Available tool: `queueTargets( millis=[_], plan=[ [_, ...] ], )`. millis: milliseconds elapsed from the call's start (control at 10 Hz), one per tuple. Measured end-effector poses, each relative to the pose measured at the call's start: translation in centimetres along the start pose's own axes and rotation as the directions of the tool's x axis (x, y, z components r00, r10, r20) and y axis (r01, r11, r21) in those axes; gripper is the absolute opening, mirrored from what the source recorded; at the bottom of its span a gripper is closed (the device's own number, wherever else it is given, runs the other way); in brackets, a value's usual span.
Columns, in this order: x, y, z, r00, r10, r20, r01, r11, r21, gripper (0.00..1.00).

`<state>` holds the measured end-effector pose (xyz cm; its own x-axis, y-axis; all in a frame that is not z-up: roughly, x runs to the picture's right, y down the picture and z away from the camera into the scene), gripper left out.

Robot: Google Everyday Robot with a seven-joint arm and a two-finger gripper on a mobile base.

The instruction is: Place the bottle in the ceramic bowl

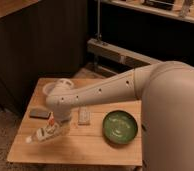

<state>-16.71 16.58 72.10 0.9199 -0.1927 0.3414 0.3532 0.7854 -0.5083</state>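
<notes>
My claw (53, 125) hangs low over the table (90, 147), blurring into the bottle (41, 134) just under it; whether they touch, I cannot tell. Behind the claw, my wrist (65, 96) hides most of a pale cup (48, 88). Far to its right, my arm (170, 100) covers the table's edge.

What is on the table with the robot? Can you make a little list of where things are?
table: small, wooden
bottle: near front left corner, tilted, white cap pointing left
gripper: at the bottle, over the end away from its cap
ceramic bowl: green, right side of table, apart from bottle
bottle in bowl: not yet
also there: whitish cup at back left, dark flat thing at left edge
</notes>
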Motion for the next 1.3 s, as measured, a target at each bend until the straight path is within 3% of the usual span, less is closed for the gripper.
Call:
queueTargets(
  millis=[400,700,1000,1300],
  plan=[
    [2.8,-1.0,-1.5,0.995,0.064,-0.070,-0.063,0.998,0.024,0.00],
    [5.5,-1.4,-3.1,0.988,0.115,-0.100,-0.110,0.992,0.056,0.00],
    [8.3,-1.4,-4.6,0.979,0.170,-0.108,-0.161,0.983,0.090,0.00],
    [11.8,-0.4,-6.2,0.966,0.240,-0.100,-0.225,0.964,0.139,0.00]
  ],
)
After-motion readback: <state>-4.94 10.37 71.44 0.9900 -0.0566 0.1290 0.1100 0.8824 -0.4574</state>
